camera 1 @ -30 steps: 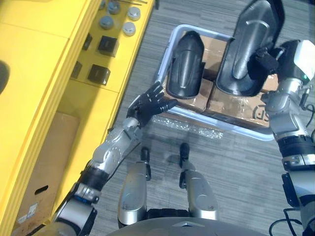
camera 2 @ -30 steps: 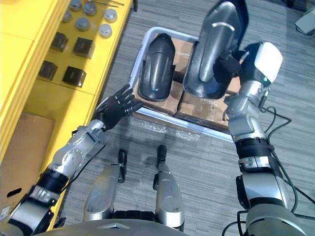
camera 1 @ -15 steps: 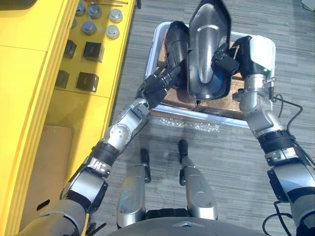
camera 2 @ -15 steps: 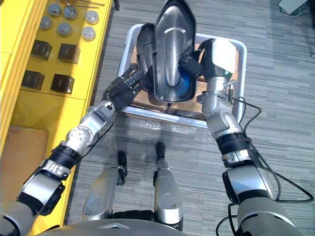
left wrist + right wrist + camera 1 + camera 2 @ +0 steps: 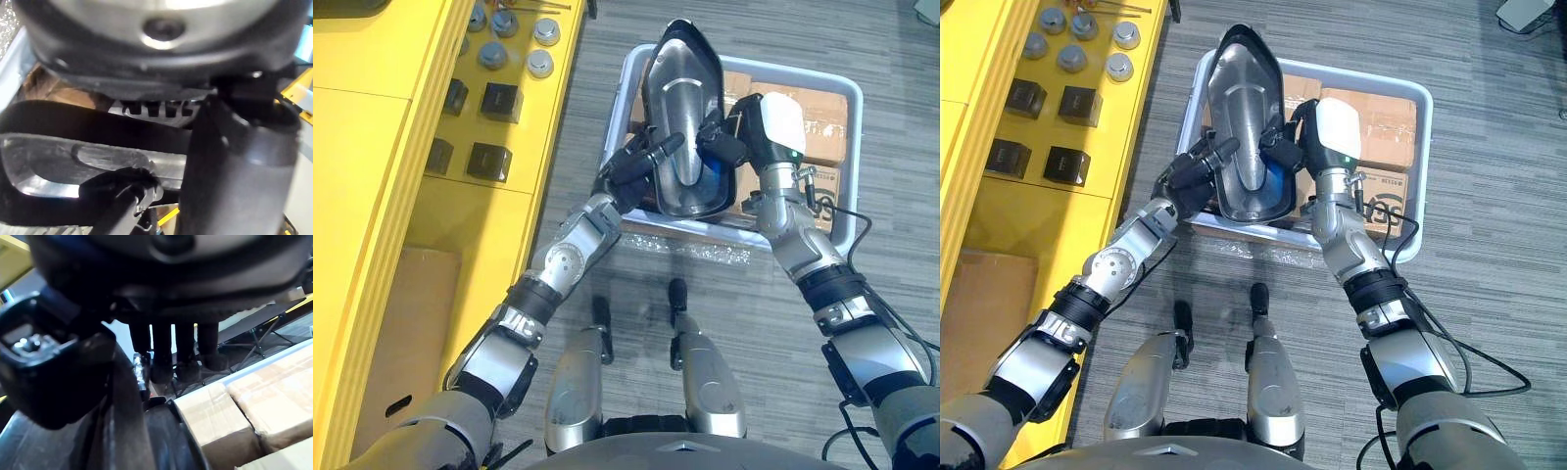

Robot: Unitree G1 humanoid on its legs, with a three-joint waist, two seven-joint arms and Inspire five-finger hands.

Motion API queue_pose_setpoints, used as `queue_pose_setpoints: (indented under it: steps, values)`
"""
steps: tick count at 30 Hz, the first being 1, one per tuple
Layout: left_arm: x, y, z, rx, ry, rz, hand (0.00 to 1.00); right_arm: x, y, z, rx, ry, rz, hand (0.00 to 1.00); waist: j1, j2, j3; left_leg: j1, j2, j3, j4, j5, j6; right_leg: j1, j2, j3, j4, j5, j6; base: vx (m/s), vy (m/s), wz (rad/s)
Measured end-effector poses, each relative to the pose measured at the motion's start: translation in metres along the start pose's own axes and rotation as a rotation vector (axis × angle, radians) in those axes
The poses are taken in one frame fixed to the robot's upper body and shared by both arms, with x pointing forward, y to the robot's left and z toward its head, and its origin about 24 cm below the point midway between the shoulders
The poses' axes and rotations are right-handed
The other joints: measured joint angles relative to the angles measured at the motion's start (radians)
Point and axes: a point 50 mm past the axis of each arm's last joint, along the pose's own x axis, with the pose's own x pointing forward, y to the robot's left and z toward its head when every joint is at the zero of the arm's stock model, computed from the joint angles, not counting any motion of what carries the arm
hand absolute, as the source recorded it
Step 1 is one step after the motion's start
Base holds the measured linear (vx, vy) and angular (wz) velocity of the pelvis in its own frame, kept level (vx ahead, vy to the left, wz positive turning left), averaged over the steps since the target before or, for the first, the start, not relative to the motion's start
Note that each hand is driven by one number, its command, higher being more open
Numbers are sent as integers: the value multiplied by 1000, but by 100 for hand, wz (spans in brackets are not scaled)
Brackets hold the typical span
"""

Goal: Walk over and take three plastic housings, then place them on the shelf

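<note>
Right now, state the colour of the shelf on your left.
Yellow shelf, clearest in the left eye view.

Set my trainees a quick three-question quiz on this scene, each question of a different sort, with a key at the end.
1. Multiple choice: what lies in the grey bin beneath the plastic housing? A) cardboard boxes B) bottles C) towels
2. True or false: the housing rests on the yellow shelf.
3. Short answer: which hands touch the housing?

Key
1. A.
2. False: it is held up above the bin.
3. Both: the right hand grips one edge, and the left hand is against the opposite side.
</note>
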Motion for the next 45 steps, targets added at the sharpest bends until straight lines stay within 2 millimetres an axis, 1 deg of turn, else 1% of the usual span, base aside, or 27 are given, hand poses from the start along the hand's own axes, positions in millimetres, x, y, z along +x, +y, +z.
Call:
queue_pose_setpoints:
  steps: [5,6,9,13,16,19,23,27,29,31,32,34,36,37,38,39,40,42,43,44,45]
  values:
    - [1,3,-8,29,28,22,100,-1,5,7,19,-34,15,0,1,0,0,9,0,0,-2,0,0,9,0,0,-4,0,0,-20,14,0]
    - [1,3,-10,54,36,35,0,-2,8,11,31,-46,22,0,0,0,0,9,0,0,-2,0,-1,9,0,0,-5,1,-1,0,0,0]
    - [1,4,-11,67,38,66,0,-4,14,17,44,-63,36,0,1,0,0,9,0,-1,-3,1,-1,9,1,0,-6,2,-1,0,0,0]
    - [1,6,-11,105,33,93,0,-8,14,20,61,-76,35,0,2,0,0,10,-1,-2,-4,1,-2,11,1,0,-7,2,-1,-5,6,1]
    - [0,7,-13,114,40,99,0,-15,18,16,84,-51,45,0,5,0,0,26,-3,-4,-13,2,-2,28,0,0,-14,2,-1,-6,8,1]
    - [-2,12,-15,109,37,131,0,-22,21,22,163,-43,35,0,0,-1,-6,28,-4,0,-21,3,-2,30,0,2,-26,5,-2,-20,20,-5]
    - [-3,15,-16,105,24,164,0,-28,23,27,197,-51,27,0,-2,-2,-7,34,-4,3,-28,4,-4,30,3,4,-26,5,-2,-9,6,-2]
    - [-12,22,-26,84,18,183,0,-39,32,30,232,-37,52,0,0,-5,-9,66,-5,12,-45,5,-5,50,2,17,-31,4,-3,-10,17,-5]
    - [-18,25,-32,72,31,179,0,-48,35,28,243,-30,64,0,3,-12,-15,67,-3,12,-50,6,-5,51,2,18,-36,4,-3,-15,5,0]
    - [-26,33,-43,55,55,188,0,-60,42,25,256,-6,94,0,3,-24,-24,70,-2,13,-52,5,-6,57,2,18,-42,4,-3,0,0,0]
    - [-29,35,-45,50,61,191,0,-63,45,26,264,1,101,100,3,-26,-25,73,-2,13,-52,5,-6,60,2,18,-43,4,-3,0,0,0]
    - [-36,41,-53,36,78,196,0,-72,50,24,275,19,120,100,3,-30,-30,82,-2,15,-55,4,-7,66,3,19,-44,4,-3,0,0,0]
    - [-50,48,-59,1,75,216,0,-86,54,28,321,32,130,100,5,-31,-32,97,-1,17,-62,4,-8,80,3,19,-47,3,-3,-6,5,-2]
    - [-55,51,-61,-16,68,224,0,-89,55,30,344,37,130,100,5,-32,-33,106,-1,18,-66,4,-8,86,4,19,-47,2,-3,-9,8,-3]
    - [-63,54,-65,-50,56,240,0,-96,57,33,390,47,136,100,7,-30,-36,118,0,18,-69,2,-10,97,5,18,-48,-2,-2,0,0,0]
    - [-72,58,-67,-86,38,264,0,-107,60,36,439,48,148,100,10,-30,-56,117,2,18,-70,-1,-11,96,6,17,-48,-4,-4,0,0,0]
    - [-75,60,-67,-103,25,279,0,-112,62,37,465,50,155,100,12,-31,-67,117,3,17,-71,-4,-12,95,7,16,-48,-7,-4,0,0,0]
    - [-92,75,-65,-145,-58,373,0,-138,70,39,522,87,196,100,22,-30,-123,119,7,15,-75,-11,-17,96,11,9,-48,-15,-7,0,0,0]
    - [-96,78,-62,-144,-81,392,0,-143,71,38,534,103,201,100,26,-30,-135,121,9,14,-77,-12,-18,98,11,8,-48,-16,-8,0,0,0]
    - [-102,81,-57,-118,-117,419,0,-149,72,36,560,133,205,100,30,-30,-148,130,9,14,-83,-12,-18,104,12,7,-48,-19,-8,22,-3,5]
    - [-112,84,-47,-49,-184,452,0,-157,71,34,576,164,199,100,33,-30,-161,147,9,9,-86,-12,-19,122,12,2,-48,-25,-8,17,4,7]
